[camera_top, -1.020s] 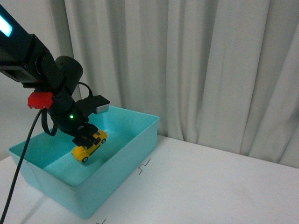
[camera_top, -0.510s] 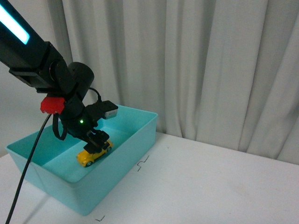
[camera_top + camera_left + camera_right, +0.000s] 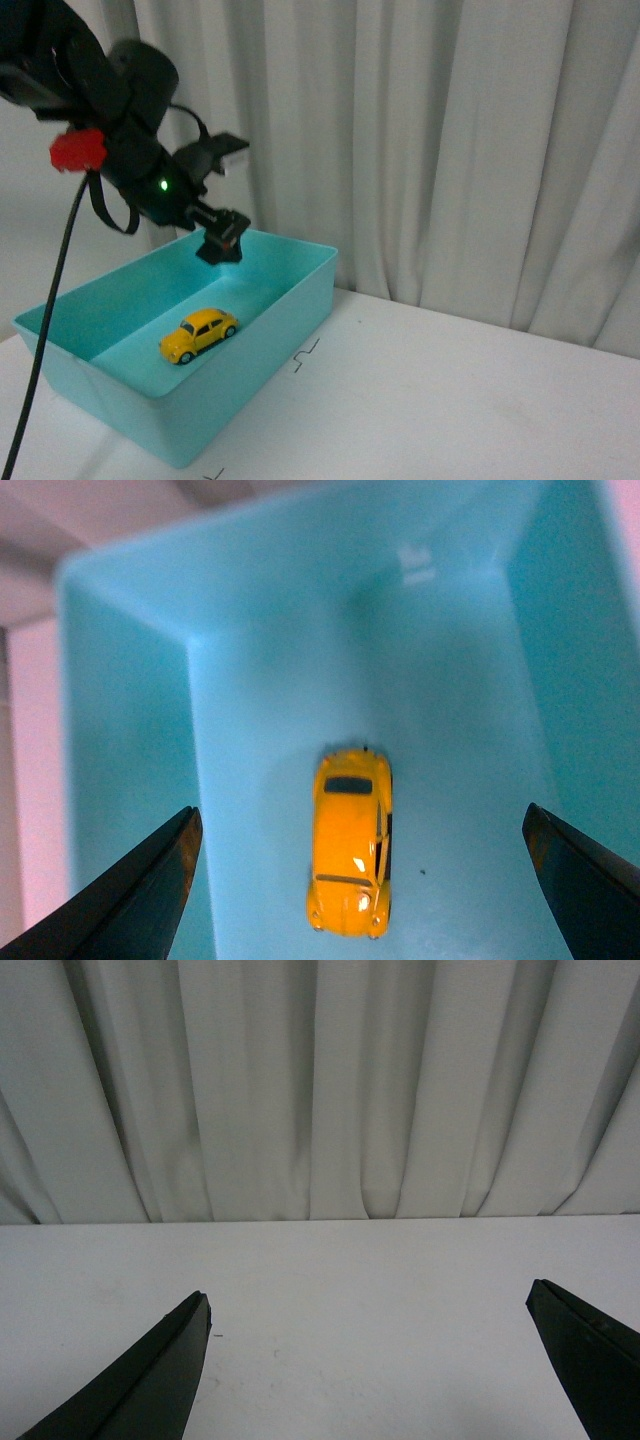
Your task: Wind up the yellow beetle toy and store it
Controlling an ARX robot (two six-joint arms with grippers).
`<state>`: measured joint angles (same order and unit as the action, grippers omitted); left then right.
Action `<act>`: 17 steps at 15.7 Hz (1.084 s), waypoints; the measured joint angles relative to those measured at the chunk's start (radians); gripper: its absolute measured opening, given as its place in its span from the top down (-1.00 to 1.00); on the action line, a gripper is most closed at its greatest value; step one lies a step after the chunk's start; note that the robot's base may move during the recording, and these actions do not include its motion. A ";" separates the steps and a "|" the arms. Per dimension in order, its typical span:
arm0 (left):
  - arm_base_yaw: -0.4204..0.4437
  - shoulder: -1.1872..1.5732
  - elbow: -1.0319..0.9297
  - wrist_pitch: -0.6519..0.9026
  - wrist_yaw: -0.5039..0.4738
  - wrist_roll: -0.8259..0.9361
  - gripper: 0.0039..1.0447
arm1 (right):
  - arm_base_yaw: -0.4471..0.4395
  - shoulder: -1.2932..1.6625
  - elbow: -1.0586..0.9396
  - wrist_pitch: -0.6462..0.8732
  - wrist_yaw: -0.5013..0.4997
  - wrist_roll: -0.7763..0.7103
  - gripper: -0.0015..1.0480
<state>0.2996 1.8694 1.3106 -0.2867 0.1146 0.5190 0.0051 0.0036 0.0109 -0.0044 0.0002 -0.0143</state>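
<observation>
Front view: dim, even, cool-toned light; soft grain throughout. The teal bin (image 3: 270,330) casts a faint shadow on the white table (image 3: 450,390) at its 6 o'clock side. A green indicator glows on the dark left arm (image 3: 150,180), whose detail is lost in black. Left wrist view: yellow beetle toy (image 3: 350,845) fairly sharp, small glare spot on its roof; bin walls blurred. Right wrist view: flat light, curtain (image 3: 320,1090) folds softly shaded, fingers (image 3: 150,1380) out of focus

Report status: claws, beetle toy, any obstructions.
Left claw open, empty, above the teal bin. Right claw open over bare white table. Yellow beetle toy upright on bin floor, untouched. Nothing obstructing.
</observation>
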 joint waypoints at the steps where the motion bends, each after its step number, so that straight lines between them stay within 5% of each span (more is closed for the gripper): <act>1: 0.002 -0.064 -0.011 0.017 0.019 -0.004 -0.88 | 0.000 0.000 0.000 0.000 0.000 0.000 -0.87; 4: 0.011 -0.313 -0.108 0.051 0.124 -0.016 -0.88 | 0.000 0.000 0.000 0.000 0.000 0.000 -0.87; 6: -0.013 -0.526 -0.372 0.523 0.150 -0.220 -0.51 | 0.000 0.000 0.000 0.000 0.000 0.000 -0.87; 9: -0.094 -0.737 -0.686 0.857 0.104 -0.452 0.11 | 0.000 0.000 0.000 0.000 0.000 0.000 -0.87; 11: -0.132 -0.789 -0.874 0.896 0.056 -0.496 0.63 | 0.000 0.000 0.000 0.000 0.000 0.000 -0.87; 13: -0.151 -0.846 -0.937 0.924 0.029 -0.508 0.95 | 0.000 0.000 0.000 0.000 0.000 0.000 -0.87; 17: -0.200 -0.962 -1.060 0.938 -0.005 -0.513 0.97 | 0.000 0.000 0.000 0.000 -0.002 0.000 -0.87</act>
<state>0.1001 0.9077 0.2504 0.6510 0.1101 0.0055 0.0051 0.0036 0.0109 -0.0040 -0.0013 -0.0143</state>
